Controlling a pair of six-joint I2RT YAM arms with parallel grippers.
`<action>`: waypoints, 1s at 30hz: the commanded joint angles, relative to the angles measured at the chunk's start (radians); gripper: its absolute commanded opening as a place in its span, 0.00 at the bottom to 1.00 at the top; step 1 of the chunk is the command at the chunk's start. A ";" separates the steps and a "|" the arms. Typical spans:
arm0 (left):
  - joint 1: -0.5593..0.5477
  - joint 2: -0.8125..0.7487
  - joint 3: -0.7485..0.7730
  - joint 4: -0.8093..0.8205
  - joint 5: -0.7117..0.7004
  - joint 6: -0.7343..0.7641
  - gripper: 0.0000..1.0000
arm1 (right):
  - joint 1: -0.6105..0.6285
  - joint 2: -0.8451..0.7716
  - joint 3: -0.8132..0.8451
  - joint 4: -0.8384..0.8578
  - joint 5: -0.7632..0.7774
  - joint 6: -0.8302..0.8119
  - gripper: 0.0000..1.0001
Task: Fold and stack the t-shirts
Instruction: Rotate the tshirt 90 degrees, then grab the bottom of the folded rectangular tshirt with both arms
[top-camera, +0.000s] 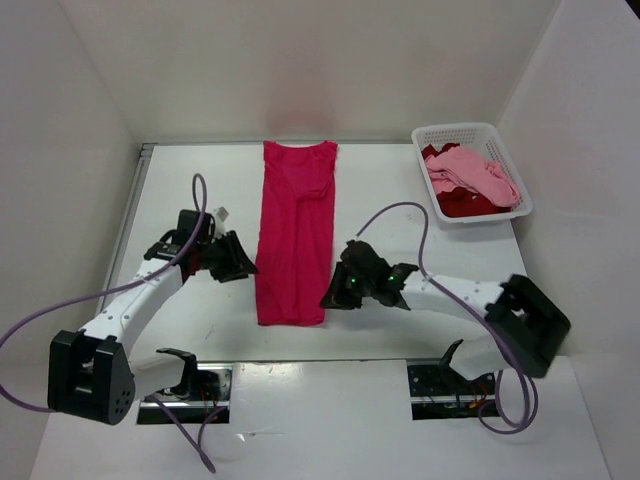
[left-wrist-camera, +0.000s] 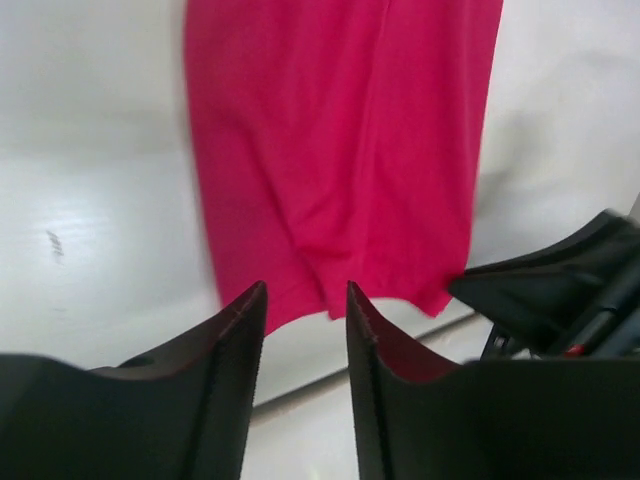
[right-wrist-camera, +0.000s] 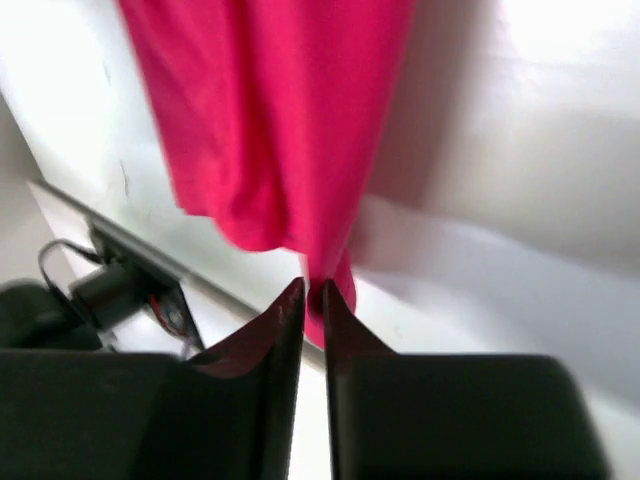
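Observation:
A bright magenta-pink t-shirt (top-camera: 295, 230) lies on the table as a long narrow strip running from far to near. My right gripper (top-camera: 331, 297) is at the strip's near right corner, and in the right wrist view (right-wrist-camera: 312, 290) its jaws are pinched on the magenta cloth (right-wrist-camera: 270, 120). My left gripper (top-camera: 246, 269) hovers just beside the strip's left edge. In the left wrist view this gripper (left-wrist-camera: 305, 300) stands open with the shirt's near end showing between the fingertips, and the shirt (left-wrist-camera: 340, 150) lies ahead of it. A light pink t-shirt (top-camera: 470, 170) and a dark red t-shirt (top-camera: 460, 204) are bunched in the basket.
The white perforated basket (top-camera: 452, 128) stands at the far right corner of the table. White walls close in the back and both sides. The right gripper's black body (left-wrist-camera: 560, 290) shows at the right of the left wrist view.

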 joint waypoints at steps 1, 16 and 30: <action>-0.065 -0.004 -0.048 -0.013 0.039 -0.027 0.46 | -0.003 -0.121 -0.074 -0.119 0.033 -0.049 0.30; -0.245 -0.061 -0.203 -0.118 -0.077 -0.320 0.56 | -0.003 -0.155 -0.185 0.031 -0.060 0.029 0.56; -0.236 0.184 -0.216 0.116 -0.088 -0.340 0.44 | -0.003 -0.026 -0.128 0.073 -0.021 -0.014 0.44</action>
